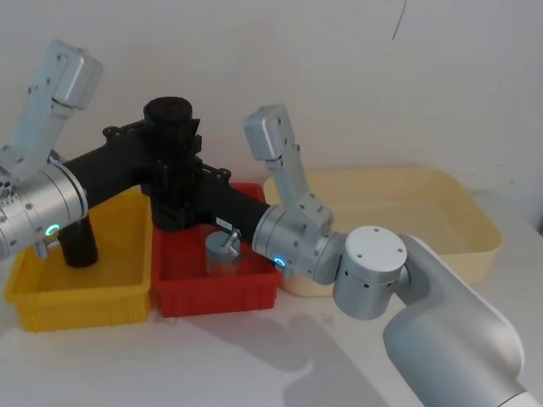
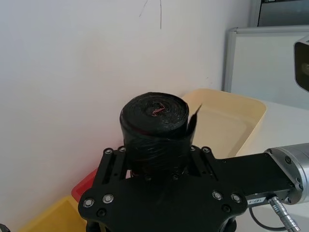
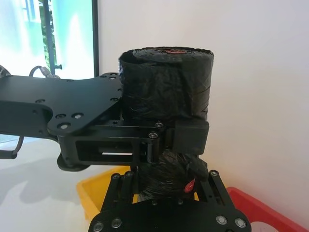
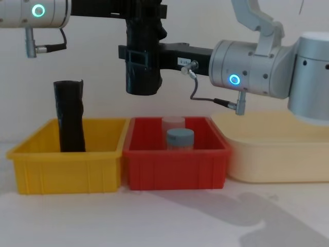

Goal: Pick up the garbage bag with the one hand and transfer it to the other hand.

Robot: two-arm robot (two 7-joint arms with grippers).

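Two arms come in from opposite sides and meet above the red bin [image 4: 175,164]. The left arm [image 1: 42,212], with a green-cyan ring light, reaches across roughly level from beyond the bin's left side. Its left gripper [image 4: 146,11] is clamped on the upper part of the bag [image 4: 143,82]. The right arm [image 1: 373,271], with a blue ring light and a grey cable, bends at the elbow to the right of the bin and reaches back over it, lower than the left arm. The right gripper [image 4: 140,56] bears a small white label and is closed around the bag's middle, just under the left gripper. Both grippers have their fingers pressed to the bag's sides.

A cream tub [image 4: 277,154] sits just beside the red bin on its right. A yellow bin [image 4: 67,170] stands against the red bin's left wall.

The bag, a thick glossy black roll, is held upright in the air over the left part of the red bin, well clear of the rim. A slim roll [image 4: 70,118], black and crinkled, stands upright in the yellow bin. A clear jar [image 4: 180,138] with a grey lid stands inside the red bin, near its middle.
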